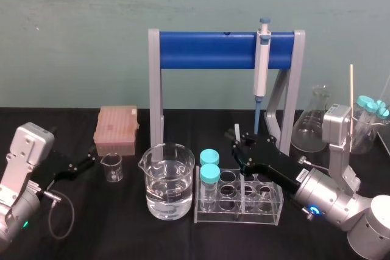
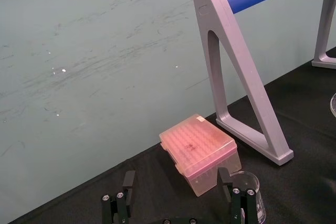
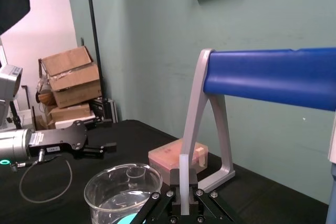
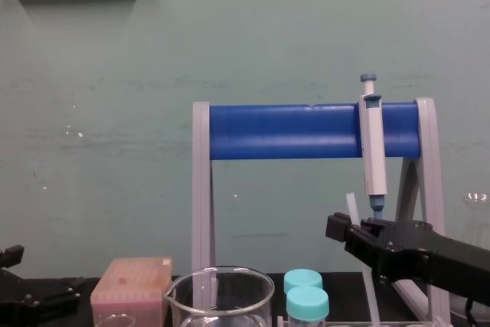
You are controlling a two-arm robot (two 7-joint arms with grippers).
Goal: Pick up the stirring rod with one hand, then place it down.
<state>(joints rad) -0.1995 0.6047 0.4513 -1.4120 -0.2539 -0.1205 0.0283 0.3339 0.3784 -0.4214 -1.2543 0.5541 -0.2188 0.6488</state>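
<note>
right gripper [image 1: 241, 143] is clamping the stirring rod [image 3: 184, 179] upright above the tube rack [image 1: 268, 212]. left gripper [image 1: 85, 164] is sitting parked far left, jaws apart.

Translucent smooth stirring rod [image 3: 184, 182]; glossy glass beaker [image 1: 170, 181]; matt black table [image 1: 122, 226].

On the black table [image 1: 103, 229] before me is a grey-legged stand with a blue bar [image 1: 207, 51]; a white-and-blue pipette [image 1: 262, 59] hangs near its right end; far left lies a pink tip box [image 1: 116, 129], with a small beaker [image 1: 112, 167] just nearer than it; near centre, a large beaker [image 1: 169, 181] holds clear liquid; just right of it, a clear rack [image 1: 244, 214] carries two teal-capped tubes [image 1: 209, 168]; far right stands a conical flask [image 1: 312, 123].
</note>
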